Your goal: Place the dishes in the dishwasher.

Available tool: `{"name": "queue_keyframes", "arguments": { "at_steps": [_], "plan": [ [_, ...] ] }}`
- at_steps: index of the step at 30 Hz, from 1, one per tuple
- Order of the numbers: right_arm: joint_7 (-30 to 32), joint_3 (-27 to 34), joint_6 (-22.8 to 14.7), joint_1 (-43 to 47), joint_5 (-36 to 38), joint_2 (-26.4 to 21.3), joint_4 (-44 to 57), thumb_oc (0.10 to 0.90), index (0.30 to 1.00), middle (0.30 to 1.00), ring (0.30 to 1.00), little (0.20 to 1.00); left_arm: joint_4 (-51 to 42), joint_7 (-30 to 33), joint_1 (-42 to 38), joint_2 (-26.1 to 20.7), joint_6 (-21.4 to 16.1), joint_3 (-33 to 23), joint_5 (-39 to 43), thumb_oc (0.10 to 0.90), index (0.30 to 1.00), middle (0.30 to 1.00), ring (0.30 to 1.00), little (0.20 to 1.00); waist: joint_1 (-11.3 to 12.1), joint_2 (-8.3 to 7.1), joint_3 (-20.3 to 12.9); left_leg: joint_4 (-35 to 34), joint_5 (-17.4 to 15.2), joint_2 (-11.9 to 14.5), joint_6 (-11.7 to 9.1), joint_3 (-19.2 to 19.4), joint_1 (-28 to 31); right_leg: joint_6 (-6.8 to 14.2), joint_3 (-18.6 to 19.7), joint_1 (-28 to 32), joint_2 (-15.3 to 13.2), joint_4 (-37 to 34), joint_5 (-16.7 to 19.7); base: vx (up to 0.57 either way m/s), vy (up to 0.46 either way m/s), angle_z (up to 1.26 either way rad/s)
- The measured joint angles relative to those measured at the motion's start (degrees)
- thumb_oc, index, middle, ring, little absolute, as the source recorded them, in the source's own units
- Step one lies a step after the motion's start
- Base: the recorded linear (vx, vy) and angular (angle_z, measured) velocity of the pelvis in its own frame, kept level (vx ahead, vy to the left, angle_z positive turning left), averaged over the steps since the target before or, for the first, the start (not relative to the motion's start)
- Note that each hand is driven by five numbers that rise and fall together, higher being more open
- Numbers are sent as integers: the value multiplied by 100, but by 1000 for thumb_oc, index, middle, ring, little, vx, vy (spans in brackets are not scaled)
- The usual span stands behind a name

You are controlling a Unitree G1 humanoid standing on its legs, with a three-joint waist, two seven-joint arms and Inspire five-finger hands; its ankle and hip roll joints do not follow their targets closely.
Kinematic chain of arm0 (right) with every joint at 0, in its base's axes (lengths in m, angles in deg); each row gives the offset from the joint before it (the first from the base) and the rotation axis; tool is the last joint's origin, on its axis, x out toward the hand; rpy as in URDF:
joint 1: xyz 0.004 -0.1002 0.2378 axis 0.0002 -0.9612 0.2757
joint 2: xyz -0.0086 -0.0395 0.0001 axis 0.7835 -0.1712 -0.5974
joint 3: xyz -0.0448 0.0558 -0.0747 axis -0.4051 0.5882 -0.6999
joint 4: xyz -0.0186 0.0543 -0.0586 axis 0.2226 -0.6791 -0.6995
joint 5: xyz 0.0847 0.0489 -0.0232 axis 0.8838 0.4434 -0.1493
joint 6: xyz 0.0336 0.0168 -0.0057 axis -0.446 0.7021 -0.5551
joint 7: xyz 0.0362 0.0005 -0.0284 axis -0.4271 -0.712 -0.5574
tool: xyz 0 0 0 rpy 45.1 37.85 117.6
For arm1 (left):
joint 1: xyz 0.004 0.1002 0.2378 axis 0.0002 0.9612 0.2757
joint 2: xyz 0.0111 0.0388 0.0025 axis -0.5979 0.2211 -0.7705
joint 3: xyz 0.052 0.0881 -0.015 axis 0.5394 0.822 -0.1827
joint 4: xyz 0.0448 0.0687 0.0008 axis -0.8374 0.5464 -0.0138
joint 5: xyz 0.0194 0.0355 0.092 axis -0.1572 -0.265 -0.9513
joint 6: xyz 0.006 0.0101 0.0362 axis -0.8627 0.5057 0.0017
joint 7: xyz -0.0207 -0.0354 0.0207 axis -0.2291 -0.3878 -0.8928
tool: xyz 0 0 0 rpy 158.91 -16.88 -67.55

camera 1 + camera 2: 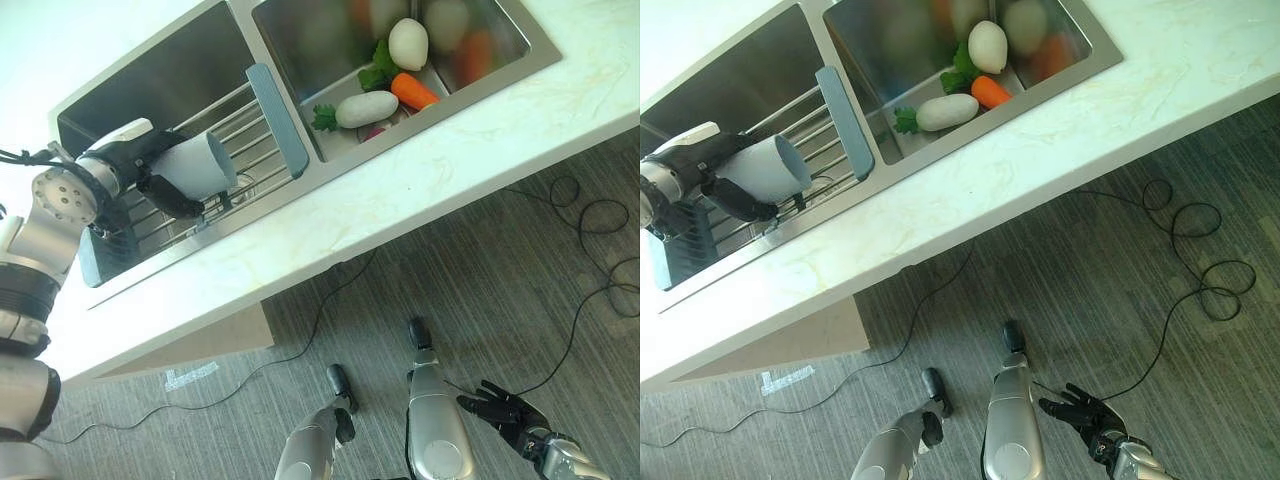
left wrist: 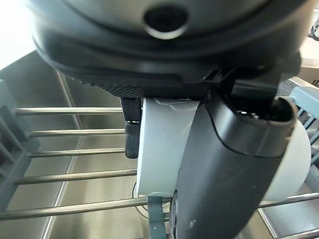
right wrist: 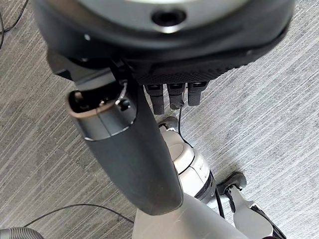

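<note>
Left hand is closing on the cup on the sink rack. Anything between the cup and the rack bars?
Nothing visible. The left hand is closing on the white cup on its side on the wire rack, and the bars beneath it look bare.

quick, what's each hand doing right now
Left hand: closing around the white cup, above the rack over the sink.
Right hand: open, holding nothing, low over the floor.
</note>
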Motion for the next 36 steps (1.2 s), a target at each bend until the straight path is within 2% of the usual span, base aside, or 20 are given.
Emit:
{"name": "queue_keyframes", "arguments": {
  "at_steps": [6, 8, 10, 13, 15, 16, 18, 20, 22, 23, 24, 26, 29, 30, 31, 32, 33, 34, 35, 36],
  "plan": [
    [4, -7, -9, 6, -1, 5, -62, 800, 900, 900, 900, 900, -150, -108, 28, 0, -134, 126, -7, 400, 300, 300, 300, 300, 3, -16, -13, 1, 6, 1, 3, -74, 124, 3, -77, 178, -22, 5, -5, -26, -14, 6],
    [5, -30, -9, 11, -1, 46, -56, 800, 900, 900, 900, 900, -253, -102, 28, -1, -140, 125, -7, 400, 300, 300, 300, 300, 14, -89, -58, 29, 12, 5, -7, -153, 133, -6, -155, 229, -40, 33, -27, -10, -49, 18],
    [5, -35, -55, 54, -2, 192, -188, 800, 900, 900, 900, 900, -339, -51, 28, -1, -140, 125, 1, 400, 300, 300, 300, 300, 39, -231, -162, 37, 24, 22, -25, -227, 170, -5, -229, 291, -42, 83, -77, -5, -33, 20],
    [3, -42, -101, 40, -3, 348, -427, 800, 900, 900, 900, 900, -395, 210, 40, -5, -204, 125, 44, 400, 300, 300, 300, 300, 145, -367, -458, 46, 25, 58, -52, -307, 172, -40, -315, 331, -38, 112, -118, -13, -53, 14],
    [7, -44, -97, -83, -2, 392, -513, 800, 900, 900, 900, 900, -474, 526, 67, -29, -246, 96, 58, 400, 300, 300, 300, 300, 327, -382, -747, 45, 30, 91, -62, -350, 176, -55, -364, 363, -34, 120, -131, 20, -85, 11],
    [8, -44, -92, -92, -2, 411, -523, 800, 900, 900, 900, 900, -546, 603, 77, -83, -245, 55, 71, 400, 300, 300, 300, 300, 331, -383, -767, 54, 27, 94, -68, -422, 210, -59, -445, 455, -46, 121, -155, 42, -77, 29],
    [11, -55, -87, -109, -3, 484, -674, 800, 900, 900, 900, 900, -905, 889, 282, -318, -287, -91, 286, 400, 300, 300, 300, 300, 399, -407, -942, 81, 13, 102, -89, -560, 277, -75, -595, 611, -52, 120, -220, 38, -81, 35],
    [6, -57, -88, -128, -4, 499, -746, 800, 900, 900, 900, 900, -1134, 1253, 504, -581, -381, -304, 293, 400, 300, 300, 300, 300, 568, -415, -1128, 79, 8, 160, -106, -646, 335, -89, -680, 728, -35, 122, -264, 34, -78, 20],
    [-3, -59, -99, -129, -5, 506, -900, 800, 900, 900, 900, 900, -1189, 1527, 724, -787, -397, -627, 449, 400, 300, 300, 300, 300, 725, -426, -1302, 75, -27, 183, -91, -720, 420, -109, -767, 846, -22, 132, -324, 77, -111, 22],
    [-58, -133, -84, -90, -27, 489, -895, 800, 900, 900, 900, 900, -1228, 1836, 930, -1078, -455, -857, 516, 400, 300, 300, 300, 300, 918, -434, -1407, 69, -43, 209, -100, -822, 437, -116, -827, 899, -37, 247, -399, 168, -195, 45],
    [-102, -209, -83, -144, -264, 487, -913, 800, 900, 900, 900, 900, -1386, 2041, 1480, -1217, -529, -1504, 554, 400, 300, 300, 300, 300, 1016, -421, -1535, 73, -51, 220, -113, -965, 447, -171, -945, 949, -41, 332, -531, 159, -186, 45],
    [-169, -268, -62, -172, -497, 490, -1011, 800, 900, 900, 900, 900, -1565, 2266, 2238, -1230, -545, -2343, 789, 400, 300, 300, 300, 300, 1235, -418, -1637, 97, -69, 241, -141, -1059, 483, -211, -1023, 955, -42, 518, -711, 94, -132, 34],
    [-270, -257, -67, -170, -972, 431, -1152, 800, 900, 900, 900, 900, -1806, 2202, 3843, -1226, -584, -3771, 1640, 400, 300, 300, 300, 300, 1485, -383, -1721, 179, -99, 283, -185, -1201, 479, -280, -1217, 960, -105, 842, -985, -30, -57, 36],
    [-293, -262, -79, -202, -1211, 401, -1072, 800, 900, 900, 900, 900, -1945, 2140, 4456, -1050, -573, -4263, 1860, 400, 300, 300, 300, 300, 1646, -322, -1754, 161, 1, 289, -122, -1268, 413, -240, -1371, 972, -88, 1000, -1046, -283, -32, 107],
    [-344, -285, -127, -244, -1472, 218, -1050, 800, 900, 900, 900, 900, -2397, 2089, 5441, -491, -567, -5012, 2089, 400, 300, 300, 300, 300, 1735, -239, -1727, -138, 362, 317, -72, -1196, 310, -346, -1725, 897, -250, 1276, -1204, -361, -23, 167],
    [-353, -298, -191, -260, -1568, 117, -991, 800, 900, 900, 900, 900, -2702, 2044, 5739, -254, -470, -5169, 2092, 400, 300, 300, 300, 300, 1747, -223, -1725, -364, 558, 337, 25, -1205, 177, -364, -1759, 808, -267, 1497, -1409, -356, -14, 208],
    [-323, -245, -233, -268, -1605, 147, -931, 800, 900, 900, 900, 900, -2832, 1975, 5778, -39, -463, -5120, 2091, 400, 300, 300, 300, 300, 1811, -278, -1725, -782, 470, 590, 299, -499, 263, -560, -1976, 824, -401, 1436, -1369, -360, 78, 207],
    [-325, -241, -226, -245, -1668, 189, -883, 800, 900, 900, 900, 900, -2915, 1914, 5722, 23, -462, -5065, 2091, 400, 300, 300, 300, 300, 1762, -393, -1677, -778, 173, 763, 143, 179, 153, -581, -2195, 860, -554, 1304, -1347, -265, 91, 218],
    [-293, -260, -172, -137, -1735, 239, -914, 800, 900, 900, 900, 900, -2930, 1906, 5506, 119, -472, -4840, 2088, 400, 300, 300, 300, 300, 1786, -460, -1621, -395, 240, 1019, -83, 645, 43, -591, -2588, 981, -679, 1225, -1341, -281, 103, 192],
    [-237, -274, -102, -54, -1748, 227, -901, 800, 900, 900, 900, 900, -2932, 1911, 5354, 318, -481, -4661, 2089, 400, 300, 300, 300, 300, 1891, -521, -1619, -111, 175, 1179, -280, 837, 202, -618, -2753, 1069, -787, 1191, -1331, -383, 246, 167]
  ]
}}
